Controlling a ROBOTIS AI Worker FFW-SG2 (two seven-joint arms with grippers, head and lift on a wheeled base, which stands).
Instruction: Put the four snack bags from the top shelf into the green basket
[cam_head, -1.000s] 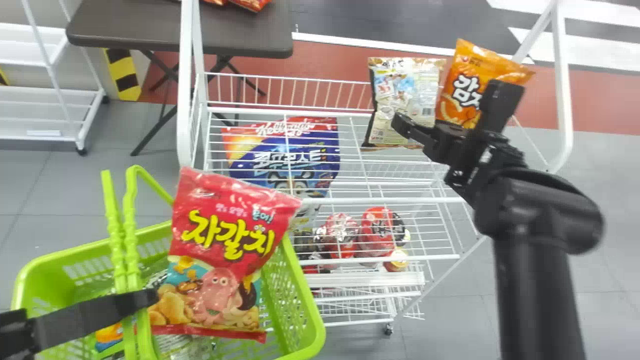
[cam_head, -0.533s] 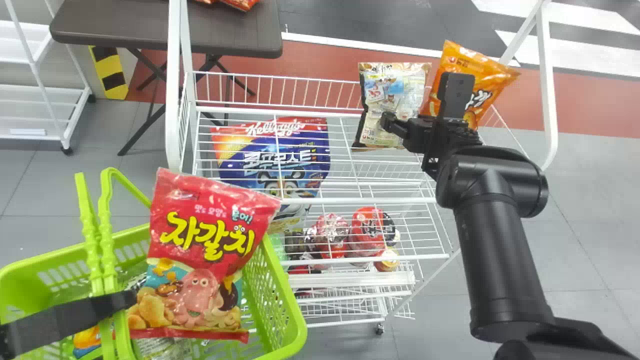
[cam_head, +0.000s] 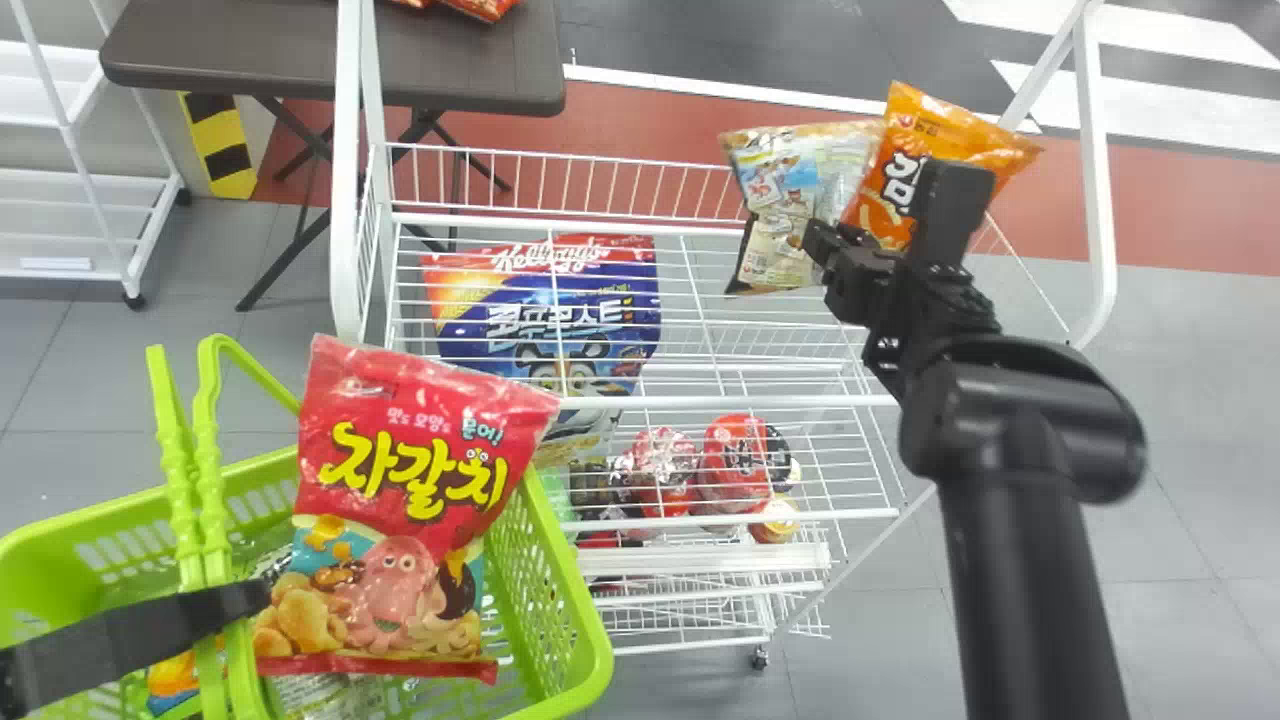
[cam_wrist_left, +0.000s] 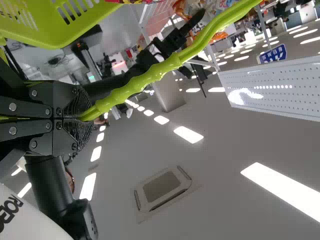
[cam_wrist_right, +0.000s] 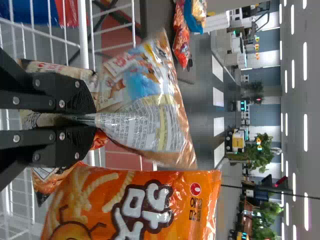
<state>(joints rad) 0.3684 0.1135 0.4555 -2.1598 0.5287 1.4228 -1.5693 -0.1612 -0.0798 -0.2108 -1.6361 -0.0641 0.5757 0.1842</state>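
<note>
at the white wire shelf (cam_head: 700, 402), the black right gripper (cam_wrist_right: 95, 119) pinches a beige plastic snack bag (cam_wrist_right: 150, 112). likely light, crushable: hold its folds.

Tight on the right, open on the left

The orange bag (cam_head: 940, 135) crowded the beige bag (cam_head: 775, 200), near a white post (cam_head: 1097, 200). Leftward, open room lay above the top shelf (cam_head: 640, 402). Handles (cam_head: 208, 500) and the red bag (cam_head: 410, 500) obstructed the green basket (cam_head: 578, 590).

A blue-and-red cereal bag (cam_head: 545, 325) and rounded red packages (cam_head: 735, 470) sit below the upper wires; red packets (cam_head: 485, 8) lie on a brown, folding-legged counter (cam_head: 300, 65) near a white rack (cam_head: 60, 220).
</note>
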